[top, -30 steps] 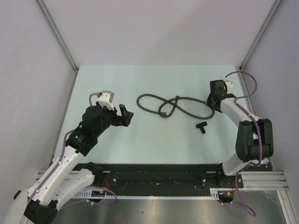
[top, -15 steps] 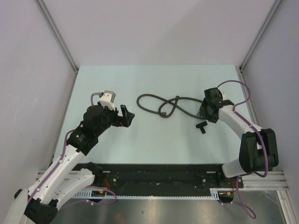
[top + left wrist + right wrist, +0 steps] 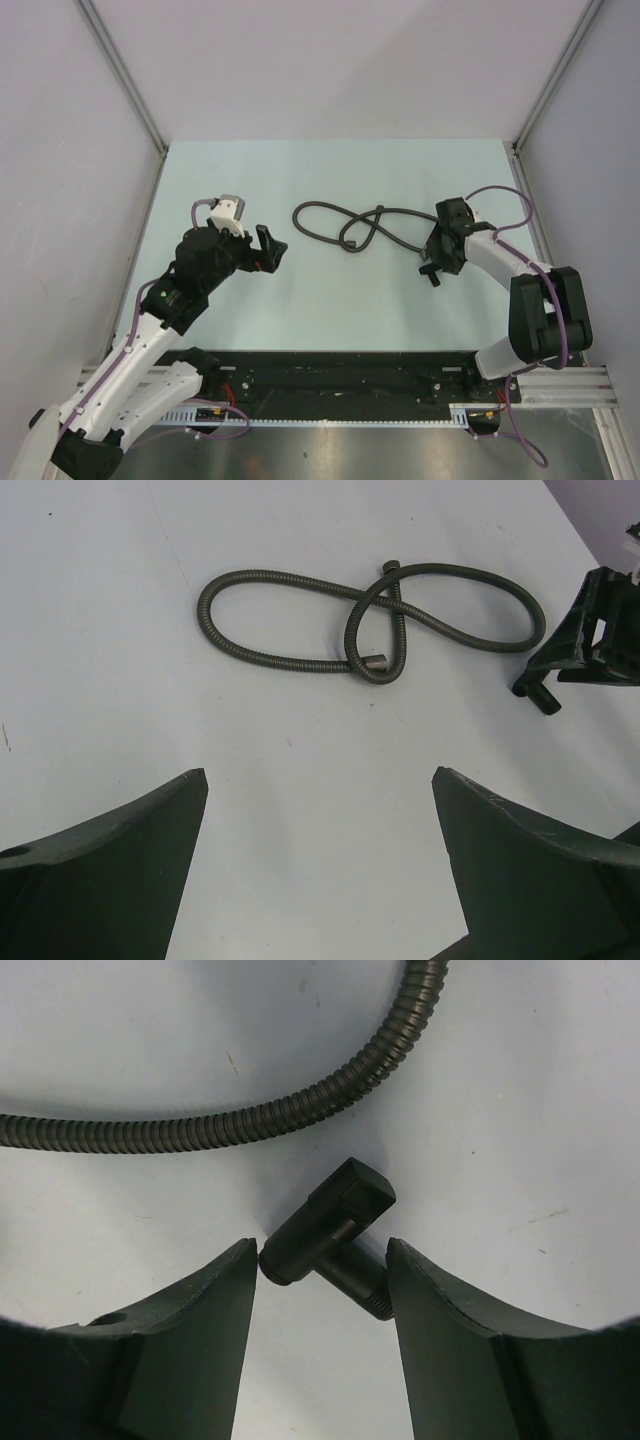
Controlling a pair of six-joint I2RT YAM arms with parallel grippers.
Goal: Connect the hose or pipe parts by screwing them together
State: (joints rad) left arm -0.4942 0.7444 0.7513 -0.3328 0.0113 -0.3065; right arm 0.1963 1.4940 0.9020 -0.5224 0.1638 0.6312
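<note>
The right jaws (image 3: 322, 1249) are low over the worktop (image 3: 300, 300), near its right edge. They are spread about half way, with one jaw on each side of a small black T-shaped fitting (image 3: 330, 1225). The fitting lies flat on the worktop. The jaw tips are very close to its ends, but I cannot tell if they touch it. They are not lifting it.

The left jaws (image 3: 320, 775) are over the left part of the worktop. They are spread wide and hold nothing.

A bit farther back lies the long dark hose (image 3: 150, 1136). It is curled in a loose figure eight near the middle of the worktop. Its right loop bends round just beside the fitting and does not touch it. One hose end (image 3: 375, 663) looks silvery and rests inside the loops.
</note>
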